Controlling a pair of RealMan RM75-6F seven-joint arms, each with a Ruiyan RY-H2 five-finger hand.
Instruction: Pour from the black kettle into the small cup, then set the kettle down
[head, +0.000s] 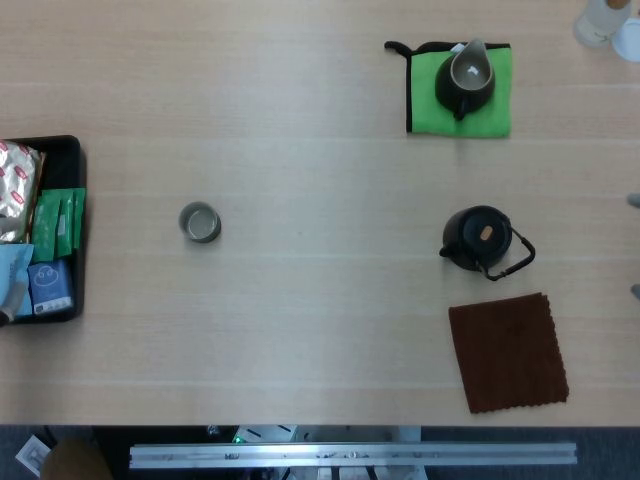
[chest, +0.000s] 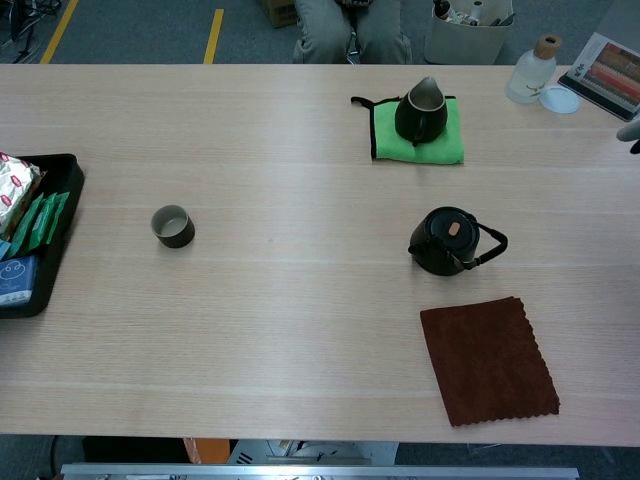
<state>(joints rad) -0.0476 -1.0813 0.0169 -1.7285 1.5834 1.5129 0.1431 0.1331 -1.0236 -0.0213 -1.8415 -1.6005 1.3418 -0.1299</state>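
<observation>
While right hand (chest: 632, 131) barely shows at 3 o'clock edge, posture unreadable, black kettle (chest: 444, 241) untouched: grasp handle (chest: 492, 246) at kettle's 4 o'clock, keep level toward small cup (chest: 172, 226) at 9 o'clock.

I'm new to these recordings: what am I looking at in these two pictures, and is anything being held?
Both pictures come from cameras on a two-armed robot with finger hands: the head view looks straight down, the chest view looks across the table. On it lie a black kettle, a small cup, a brown cloth, a dark pitcher on a green cloth, and a black tray of packets. Only a sliver of the right robot hand shows at the chest view's edge; whether it is open cannot be told. Nothing is held.
</observation>
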